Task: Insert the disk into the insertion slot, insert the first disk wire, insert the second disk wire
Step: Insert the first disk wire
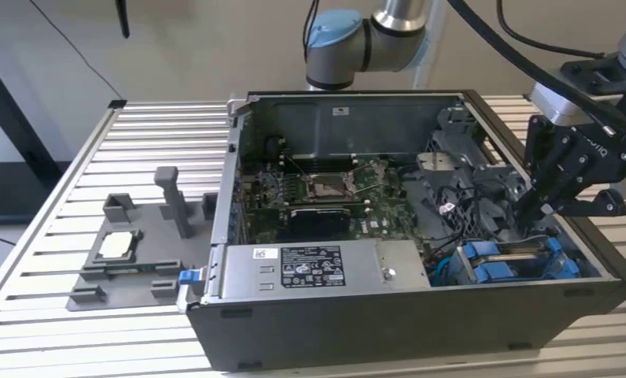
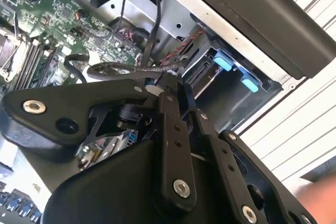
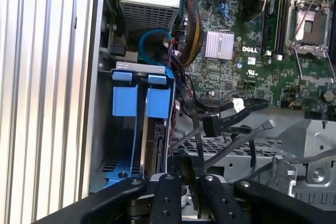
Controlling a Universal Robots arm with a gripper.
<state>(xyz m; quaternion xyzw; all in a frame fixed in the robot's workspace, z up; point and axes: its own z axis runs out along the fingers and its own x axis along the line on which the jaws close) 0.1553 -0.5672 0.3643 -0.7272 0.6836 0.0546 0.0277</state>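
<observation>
Insertion slot [image 1: 514, 261] in case [image 1: 397, 335] cnr, gripper [image 1: 530, 211] close by; tray [image 1: 94, 294] beside case.

Beige wall [image 1: 187, 47], slatted alu. table [image 1: 155, 134], blk stand [image 1: 8, 193].

The exterior view looks down on the whole case [image 1: 397, 331]. Both wrist views peer close inside, sharing the slot [image 2: 223, 62] [image 3: 142, 66].

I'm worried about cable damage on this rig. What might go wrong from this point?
1. Several loose black cables cross the space beside the insertion slot, right where the gripper sits; a move might snag or tug one.
2. The gripper is at the case's open rim, near the slot's blue clips; a sideways shift might knock them.
</observation>
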